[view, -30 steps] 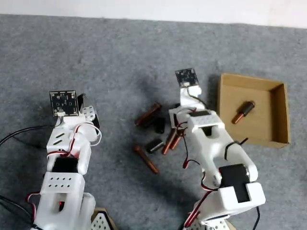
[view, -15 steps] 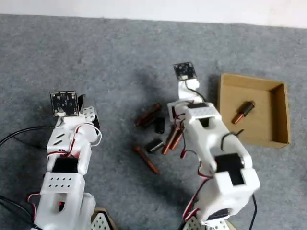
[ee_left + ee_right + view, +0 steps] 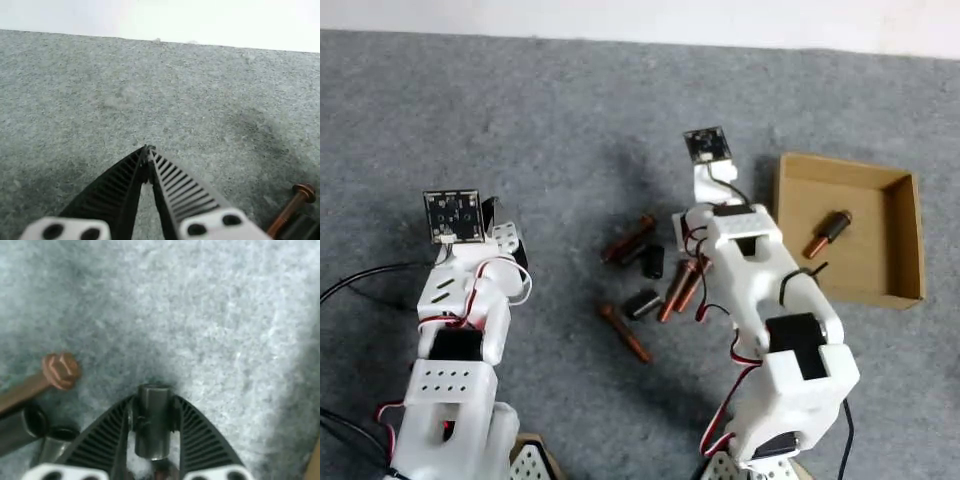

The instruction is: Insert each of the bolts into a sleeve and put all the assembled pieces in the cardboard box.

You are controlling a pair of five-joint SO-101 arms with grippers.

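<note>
While your right tool (image 3: 153,402) clamps a dark cylindrical metal sleeve (image 3: 151,432) near a loose copper-coloured hex bolt (image 3: 60,371), your left tool (image 3: 148,152) sits pinched together, empty. One sleeved copper bolt (image 3: 827,233) lies in the brown cardboard box (image 3: 865,265).

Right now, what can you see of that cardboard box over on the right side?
The cardboard box is a shallow, open-topped tray of plain brown card with low upright walls. It sits flat on the grey carpet, slightly turned, beside the right arm. Inside lies one assembled piece, a copper-coloured bolt in a dark sleeve, set diagonally on the box's floor.
</note>
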